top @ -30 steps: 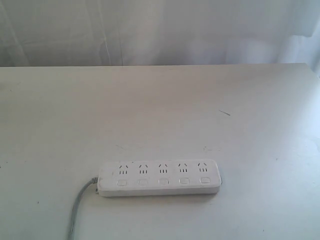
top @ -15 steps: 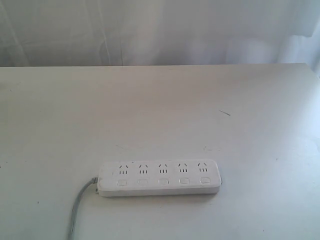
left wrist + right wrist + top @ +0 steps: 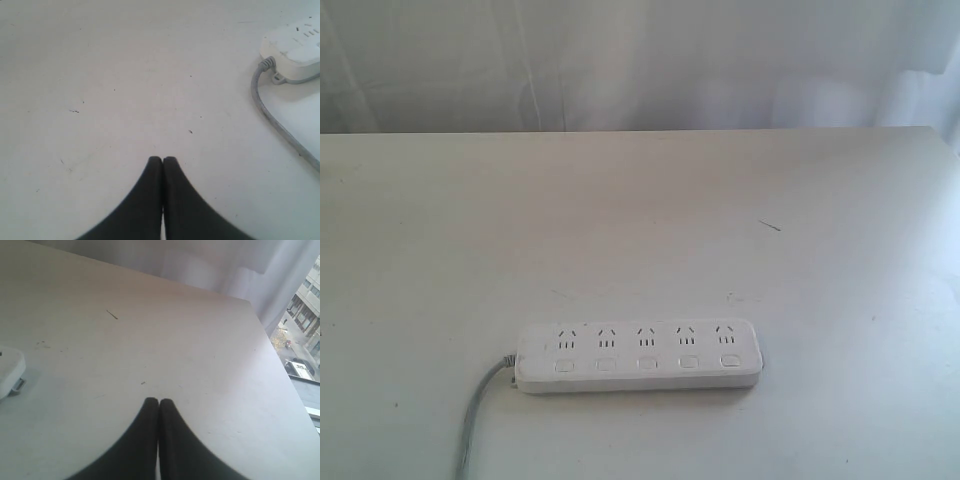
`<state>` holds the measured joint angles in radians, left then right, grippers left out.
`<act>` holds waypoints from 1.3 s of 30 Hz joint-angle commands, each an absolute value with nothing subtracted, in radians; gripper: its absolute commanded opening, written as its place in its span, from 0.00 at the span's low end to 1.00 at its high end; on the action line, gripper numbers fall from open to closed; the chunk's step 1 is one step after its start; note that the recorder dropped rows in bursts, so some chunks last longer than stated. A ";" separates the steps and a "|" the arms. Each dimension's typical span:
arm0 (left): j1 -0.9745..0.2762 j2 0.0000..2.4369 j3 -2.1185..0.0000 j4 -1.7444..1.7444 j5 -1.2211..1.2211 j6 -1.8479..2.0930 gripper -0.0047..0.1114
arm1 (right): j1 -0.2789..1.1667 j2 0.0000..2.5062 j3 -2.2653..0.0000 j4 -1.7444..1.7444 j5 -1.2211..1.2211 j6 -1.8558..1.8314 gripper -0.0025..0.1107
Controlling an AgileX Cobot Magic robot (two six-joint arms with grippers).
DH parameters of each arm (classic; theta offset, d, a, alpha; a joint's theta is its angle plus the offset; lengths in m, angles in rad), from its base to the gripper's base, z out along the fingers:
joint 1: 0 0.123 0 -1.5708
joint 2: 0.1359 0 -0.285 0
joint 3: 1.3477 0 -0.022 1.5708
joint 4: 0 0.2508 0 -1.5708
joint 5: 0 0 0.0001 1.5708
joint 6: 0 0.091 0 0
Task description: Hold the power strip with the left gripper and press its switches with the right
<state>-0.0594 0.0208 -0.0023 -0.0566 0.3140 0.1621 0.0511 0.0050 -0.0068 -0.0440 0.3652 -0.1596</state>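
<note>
Low in the exterior view, the strip [image 3: 640, 357] lies on the surface [image 3: 640, 200]; only wrist views show the left pincer [image 3: 162, 160] and right pincer [image 3: 158, 401], both closed, empty.

Soft, hazy daylight; pale, washed-out, slightly blurred frames.

On my screen the power strip [image 3: 640, 357] is plain white, with a row of small dark slot marks and a row of pale buttons. Its cord [image 3: 471, 420] is grey. The table [image 3: 640, 200] is off-white, flecked with tiny dark specks and one short dark streak. The curtain [image 3: 640, 60] behind is white. I see the left gripper [image 3: 162, 161] and the right gripper [image 3: 158, 402] both as matt black.
</note>
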 commanded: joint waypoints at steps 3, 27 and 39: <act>-0.059 0.013 0.000 -0.059 0.346 0.165 0.04 | 0.044 0.000 0.000 -0.049 0.356 -0.156 0.02; -0.059 0.013 0.000 -0.059 0.346 0.165 0.04 | 0.044 0.000 0.000 -0.049 0.356 -0.156 0.02; -0.059 0.013 0.000 -0.059 0.346 0.165 0.04 | 0.044 0.000 0.000 -0.049 0.356 -0.134 0.02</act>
